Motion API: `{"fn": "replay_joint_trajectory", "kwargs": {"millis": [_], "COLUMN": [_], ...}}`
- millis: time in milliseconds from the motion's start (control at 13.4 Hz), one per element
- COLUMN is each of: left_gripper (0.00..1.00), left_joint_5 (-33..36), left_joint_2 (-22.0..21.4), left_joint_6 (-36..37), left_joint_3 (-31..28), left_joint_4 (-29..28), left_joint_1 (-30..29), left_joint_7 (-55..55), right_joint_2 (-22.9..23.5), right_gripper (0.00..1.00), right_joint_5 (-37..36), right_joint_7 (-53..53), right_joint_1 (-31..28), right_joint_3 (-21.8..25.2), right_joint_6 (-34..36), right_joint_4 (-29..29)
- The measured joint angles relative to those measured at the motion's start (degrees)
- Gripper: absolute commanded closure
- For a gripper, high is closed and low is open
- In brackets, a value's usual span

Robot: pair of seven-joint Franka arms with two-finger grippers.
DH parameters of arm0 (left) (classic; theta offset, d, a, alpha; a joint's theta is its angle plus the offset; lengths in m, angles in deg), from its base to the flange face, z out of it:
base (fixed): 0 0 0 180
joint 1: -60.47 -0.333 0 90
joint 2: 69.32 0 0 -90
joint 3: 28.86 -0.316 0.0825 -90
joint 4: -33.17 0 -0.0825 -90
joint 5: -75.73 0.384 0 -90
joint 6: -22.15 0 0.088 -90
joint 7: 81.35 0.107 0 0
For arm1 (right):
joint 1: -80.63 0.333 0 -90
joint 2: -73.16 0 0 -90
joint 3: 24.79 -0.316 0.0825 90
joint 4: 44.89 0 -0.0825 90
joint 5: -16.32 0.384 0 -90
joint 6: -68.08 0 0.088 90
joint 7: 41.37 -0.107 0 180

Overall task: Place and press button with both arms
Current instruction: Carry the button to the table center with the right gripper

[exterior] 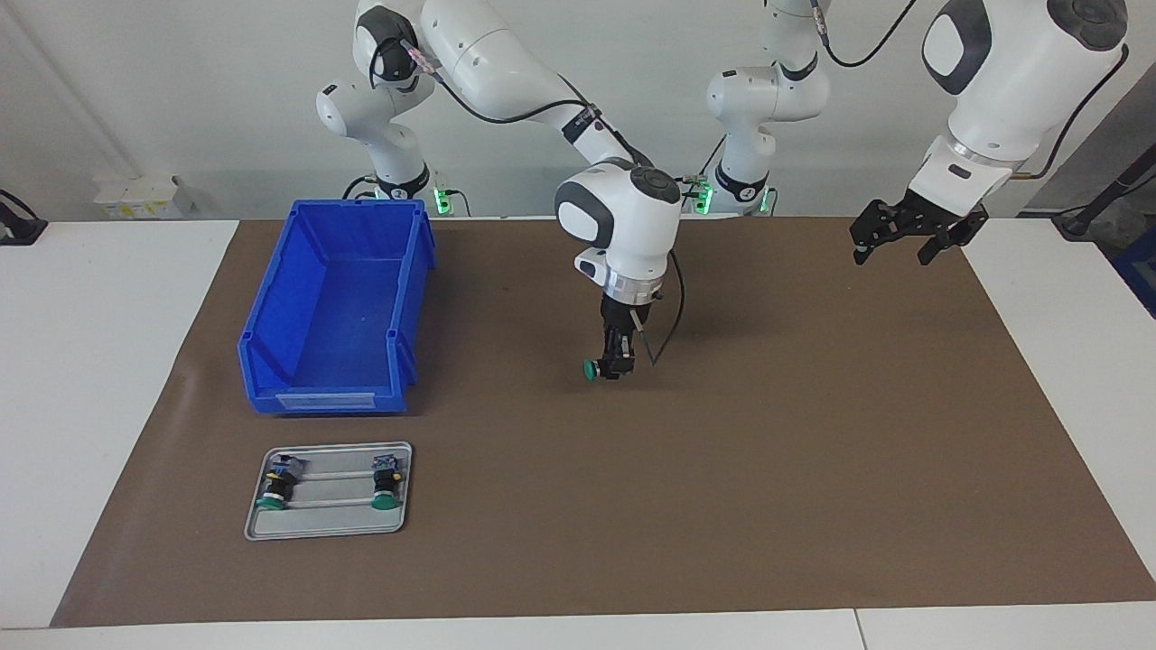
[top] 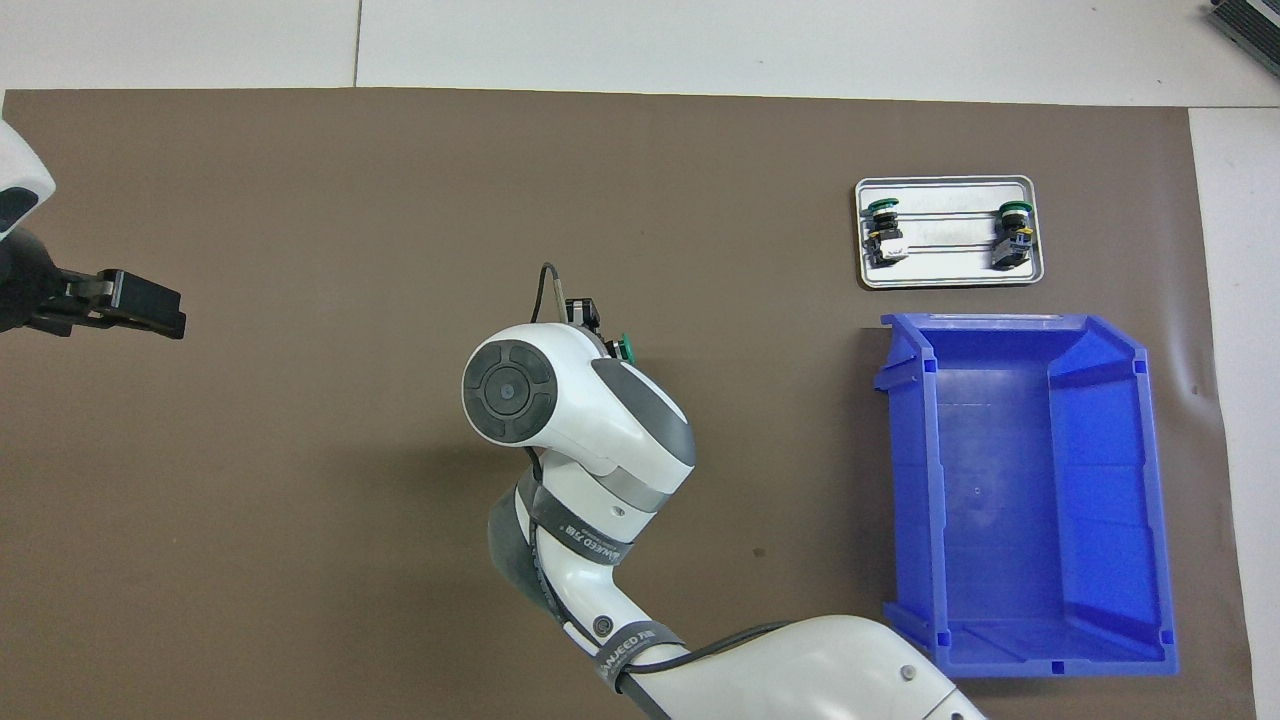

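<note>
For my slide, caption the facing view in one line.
Right gripper holds a button low over the mat; left gripper waits open.

Facing view: high, across table, looks at robots' bases. Overhead view: above robots' end, steeply down, somewhat closer perhaps. Both share brown mat [exterior: 722, 469], blue bin [exterior: 339, 307], tray [top: 947, 272], half a turn apart.

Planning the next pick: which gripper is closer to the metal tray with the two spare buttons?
Right. The right gripper, shut on a button, hangs over mid-mat, nearest the tray. The left gripper, jaws open, waits over the mat's edge at the left arm's end.
</note>
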Motion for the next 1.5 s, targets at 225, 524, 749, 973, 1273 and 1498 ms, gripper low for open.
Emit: {"fn": "replay_joint_trajectory", "kwargs": {"millis": [225, 524, 749, 973, 1273, 1498], "left_gripper": [0.01, 0.01, 0.01, 0.01, 0.01, 0.01], "left_joint_5": [0.0, 0.0, 0.0, 0.0, -0.5, -1.1], "left_joint_2": [0.0, 0.0, -0.1, -0.1, -0.1, -0.1], "left_joint_6": [0.0, -0.1, -0.6, -3.4, -16.0, -25.6], "left_joint_3": [0.2, 0.2, 0.2, 0.4, 0.7, 0.9], "left_joint_4": [0.0, 0.0, 0.0, -0.1, -4.8, -10.9], "left_joint_1": [2.7, 4.2, 5.9, 7.6, 11.4, 15.1], "left_joint_7": [0.0, 0.0, 0.0, 0.1, 3.4, 10.5], "right_joint_2": [0.3, 0.1, -0.9, -6.4, -13.7, -16.6], "right_gripper": [1.00, 0.00, 0.00, 0.00, 0.00, 0.00], "right_joint_5": [0.0, 0.0, -0.4, -0.4, -0.4, 0.8], "right_joint_7": [-0.1, -0.1, 1.5, 7.9, 22.5, 41.9], "right_joint_1": [0.3, 0.5, -0.5, -5.1, -11.3, -17.1], "right_joint_3": [0.0, 0.1, 0.6, 0.8, 0.9, 0.9], "right_joint_6": [-4.0, -7.2, -8.8, -8.6, -7.7, -4.9], "right_joint_4": [3.3, 6.2, 6.0, 6.1, 8.7, 9.7]}}
